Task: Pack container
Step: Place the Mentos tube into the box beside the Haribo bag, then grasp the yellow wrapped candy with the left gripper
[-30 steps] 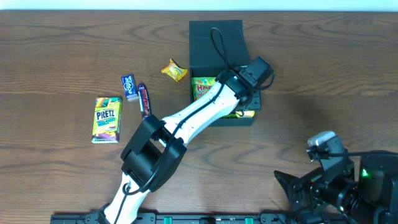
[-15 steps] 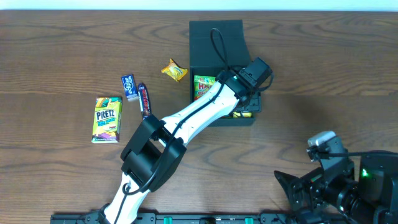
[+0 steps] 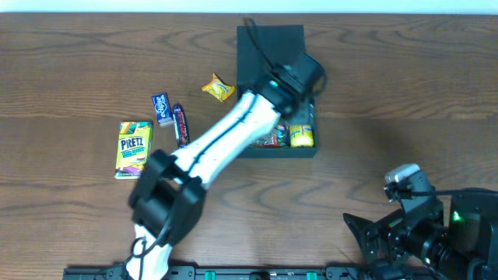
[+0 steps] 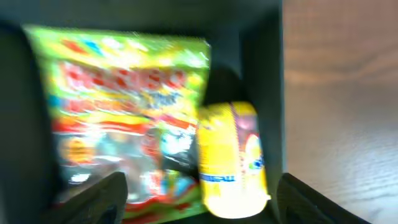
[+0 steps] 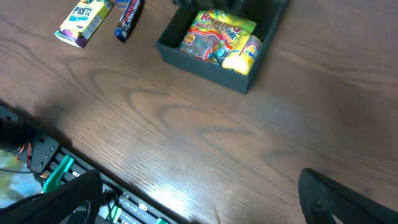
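Note:
The container (image 3: 253, 149) is a dark square box at the table's middle back, with its lid (image 3: 268, 39) open behind it. It holds a green gummy bag (image 4: 124, 118) and a yellow packet (image 4: 233, 158); the packet also shows in the overhead view (image 3: 302, 138). My left gripper (image 3: 299, 78) hangs over the box's far half. In the left wrist view, its fingers (image 4: 199, 211) are spread wide and empty above the contents. My right gripper (image 5: 199, 205) is open and empty above bare table at the front right, and the container (image 5: 199, 62) lies ahead of it.
On the table left of the container lie a green-yellow Pretz box (image 3: 134, 148), a small blue packet (image 3: 162, 108), a dark snack bar (image 3: 180, 125) and a yellow-orange wrapped candy (image 3: 218, 88). The right arm's base (image 3: 424, 225) sits at the front right edge.
My left arm has swung back toward the box's far side and the lid. The yellow packet and the bag's front, covered before, now show. The right arm has not moved.

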`<move>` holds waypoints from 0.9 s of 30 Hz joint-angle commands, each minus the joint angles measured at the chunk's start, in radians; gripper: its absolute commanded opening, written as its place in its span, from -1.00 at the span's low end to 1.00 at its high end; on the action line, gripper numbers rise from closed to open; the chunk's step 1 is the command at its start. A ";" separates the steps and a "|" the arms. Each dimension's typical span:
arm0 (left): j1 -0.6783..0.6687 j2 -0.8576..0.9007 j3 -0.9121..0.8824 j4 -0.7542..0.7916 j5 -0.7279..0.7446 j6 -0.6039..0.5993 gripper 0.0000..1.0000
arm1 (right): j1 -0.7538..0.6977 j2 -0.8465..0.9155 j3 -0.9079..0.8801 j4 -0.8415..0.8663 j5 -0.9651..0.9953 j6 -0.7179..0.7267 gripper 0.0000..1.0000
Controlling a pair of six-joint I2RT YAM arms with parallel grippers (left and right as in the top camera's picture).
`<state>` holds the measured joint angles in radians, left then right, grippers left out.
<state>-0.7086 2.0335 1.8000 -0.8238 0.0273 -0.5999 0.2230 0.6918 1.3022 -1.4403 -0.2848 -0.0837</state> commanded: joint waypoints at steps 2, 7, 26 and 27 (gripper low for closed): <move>0.089 -0.049 0.004 -0.045 -0.039 0.040 0.52 | -0.008 0.000 0.006 0.004 -0.007 0.011 0.99; 0.226 -0.063 0.004 -0.100 -0.064 0.040 0.53 | -0.008 0.000 0.006 0.010 -0.007 0.012 0.98; 0.559 -0.059 0.003 -0.163 -0.198 0.058 0.54 | -0.008 0.000 0.006 0.043 -0.007 0.011 0.98; 0.565 -0.059 0.003 -0.165 -0.220 0.088 0.54 | -0.008 0.000 0.006 0.055 -0.006 0.011 0.99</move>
<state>-0.1509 1.9858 1.8000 -0.9806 -0.0933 -0.5541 0.2230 0.6918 1.3022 -1.3979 -0.2848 -0.0837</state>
